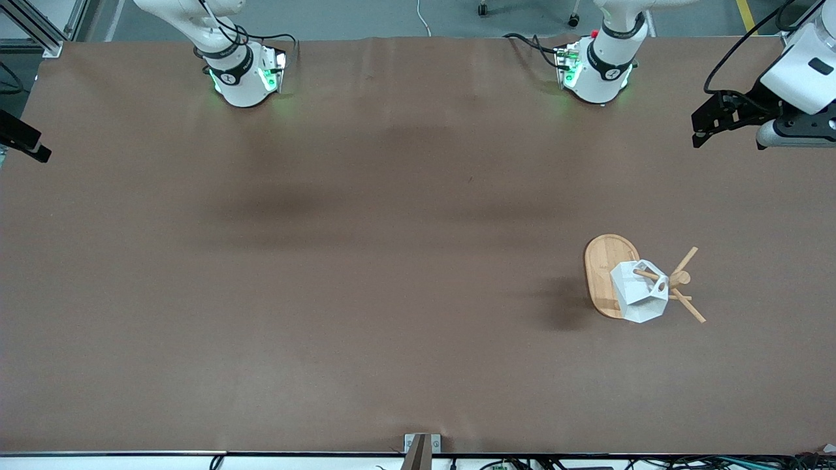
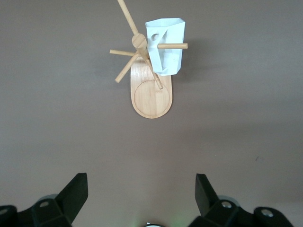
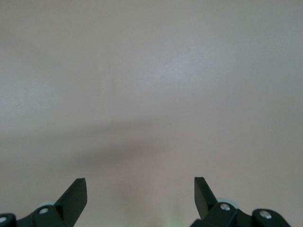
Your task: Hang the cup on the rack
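Observation:
The white faceted cup (image 1: 637, 299) hangs by its handle hole on a peg of the bamboo rack (image 1: 604, 261), which stands toward the left arm's end of the table. In the left wrist view the cup (image 2: 168, 47) hangs on a peg beside the post, above the oval base of the rack (image 2: 151, 101). My left gripper (image 1: 700, 134) is open and empty, up over the table's left-arm end, well apart from the rack; it also shows in its own view (image 2: 142, 189). My right gripper (image 3: 140, 189) is open and empty over bare table; only part of it shows at the front view's edge (image 1: 23, 140).
The brown table cover (image 1: 366, 261) is bare apart from the rack. Both arm bases (image 1: 245, 72) stand along the edge farthest from the front camera. A small metal bracket (image 1: 421, 447) sits at the nearest edge.

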Controlling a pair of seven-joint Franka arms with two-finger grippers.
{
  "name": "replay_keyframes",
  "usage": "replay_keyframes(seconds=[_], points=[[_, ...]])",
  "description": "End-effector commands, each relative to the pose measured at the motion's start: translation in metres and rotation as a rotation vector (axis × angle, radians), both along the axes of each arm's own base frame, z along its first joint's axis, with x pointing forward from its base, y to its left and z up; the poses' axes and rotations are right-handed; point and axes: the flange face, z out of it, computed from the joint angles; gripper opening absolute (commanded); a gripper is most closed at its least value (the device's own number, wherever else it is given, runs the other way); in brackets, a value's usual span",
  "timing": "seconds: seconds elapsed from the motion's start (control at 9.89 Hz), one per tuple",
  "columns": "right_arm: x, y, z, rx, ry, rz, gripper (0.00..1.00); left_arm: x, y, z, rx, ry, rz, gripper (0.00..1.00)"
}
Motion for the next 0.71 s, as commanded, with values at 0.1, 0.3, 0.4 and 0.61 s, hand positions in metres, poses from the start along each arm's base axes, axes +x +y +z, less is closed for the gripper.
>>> replay_keyframes(seconds=[0.1, 0.3, 0.4, 0.61], points=[[-0.001, -0.003, 0.001, -0.014, 0.0, 0.004, 1.0, 0.001, 0.016, -0.015, 0.007, 0.039, 0.014, 1.0], [-0.001, -0.003, 0.001, -0.014, 0.005, 0.005, 1.0, 0.005, 0.021, -0.011, 0.007, 0.031, -0.011, 1.0], [-0.001, -0.002, 0.001, -0.014, 0.006, 0.007, 1.0, 0.007, 0.02, -0.01, 0.006, 0.028, -0.008, 1.0], [-0.001, -0.001, 0.001, -0.014, 0.003, 0.008, 1.0, 0.013, 0.02, -0.007, -0.001, 0.021, -0.01, 1.0]])
